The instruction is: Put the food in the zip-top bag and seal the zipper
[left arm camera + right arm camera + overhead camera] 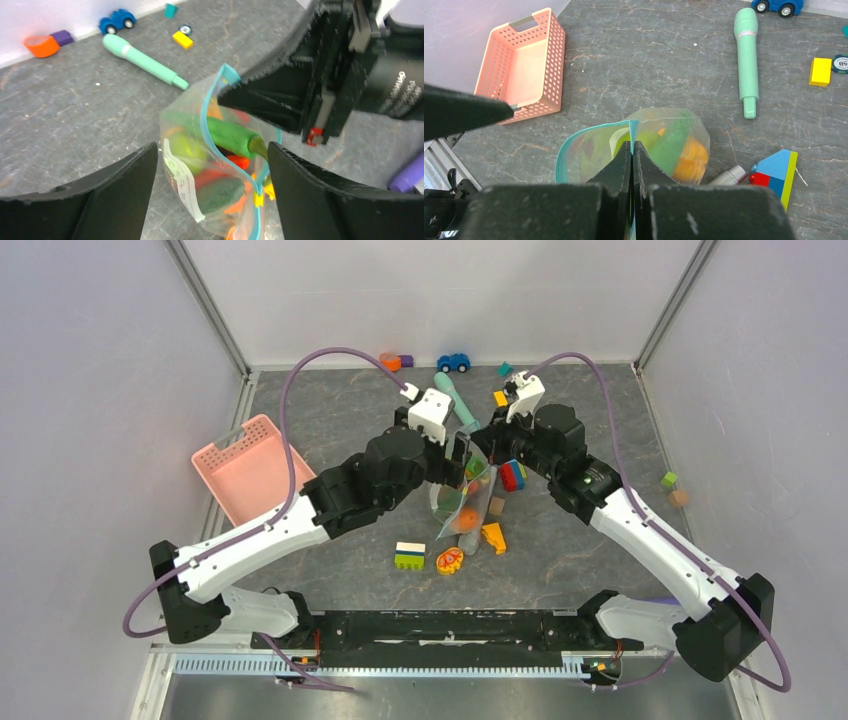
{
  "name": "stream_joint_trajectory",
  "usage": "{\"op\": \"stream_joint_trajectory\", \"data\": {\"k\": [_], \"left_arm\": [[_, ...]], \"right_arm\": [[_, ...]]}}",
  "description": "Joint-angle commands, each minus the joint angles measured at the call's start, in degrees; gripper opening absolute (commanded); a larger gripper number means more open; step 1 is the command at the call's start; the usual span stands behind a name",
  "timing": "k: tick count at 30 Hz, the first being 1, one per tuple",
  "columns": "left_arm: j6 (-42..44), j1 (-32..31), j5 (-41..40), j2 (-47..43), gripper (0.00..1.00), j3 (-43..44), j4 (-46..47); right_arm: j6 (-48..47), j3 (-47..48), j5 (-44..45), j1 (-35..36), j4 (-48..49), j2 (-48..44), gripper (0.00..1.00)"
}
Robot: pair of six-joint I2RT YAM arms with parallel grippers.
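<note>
The zipper (202, 117) is pinched between the pressed-together fingers of the right gripper (632, 150), by which the bag (674, 135) is held up off the table. The left gripper (212, 149) is spread wide, with the bag between its fingers but untouched by them.

The food (230, 135) is packed inside the bag: a long green piece near the mouth, an orange piece (691, 157) lower down, and red and darker green pieces beside the white label (182, 185). The loading is judged to be done, or nearly so, and the sealing to be the step in hand, since the two lips of the zipper are seen parted in a curve.

For the next move, the left fingers would need to be closed on the zipper beside the right pinch, and both lips pressed together along the whole edge.

The pink basket (556, 75) lies well apart from the bag.
</note>
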Motion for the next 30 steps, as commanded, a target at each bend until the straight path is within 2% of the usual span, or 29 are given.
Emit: {"op": "stream_joint_trajectory", "data": {"k": [1, 5, 7, 9, 13, 19, 27, 30], "left_arm": [[-5.83, 0.59, 11.06, -3.18, 0.77, -2.17, -2.67], [-3.91, 0.62, 26.50, -5.06, 0.68, -3.17, -0.37], [-2.50, 0.61, 30.42, -4.34, 0.65, -3.11, 0.64], [-1.52, 0.56, 29.77, -2.45, 0.59, -1.26, -1.74], [2.00, 0.56, 24.62, 1.87, 0.56, 2.77, -6.89], [4.94, 0.60, 22.09, 6.01, 0.43, 5.85, -8.74], [5.24, 0.60, 16.30, 6.50, 0.35, 6.86, -10.26], [5.55, 0.56, 16.19, 5.98, 0.26, 6.49, -10.17]], "right_arm": [[0.31, 2.70, 1.64, 0.54, 0.99, 0.17, 0.00], [0.12, 2.34, 1.63, 0.63, 0.58, 0.00, 0.00], [0.13, 2.07, 1.50, 0.60, 0.60, -0.18, 0.00], [0.13, 1.79, 1.27, 0.61, 0.55, -0.41, 0.00], [-0.14, 1.42, 0.37, 0.60, 0.59, -0.93, 0.00], [-0.39, 1.08, -0.10, 0.61, 0.59, -1.50, 0.00], [-0.75, 0.81, -0.82, 0.64, 1.10, -1.82, 0.00], [-0.73, 0.74, -1.28, 0.61, 1.16, -1.71, 0.00]]}}
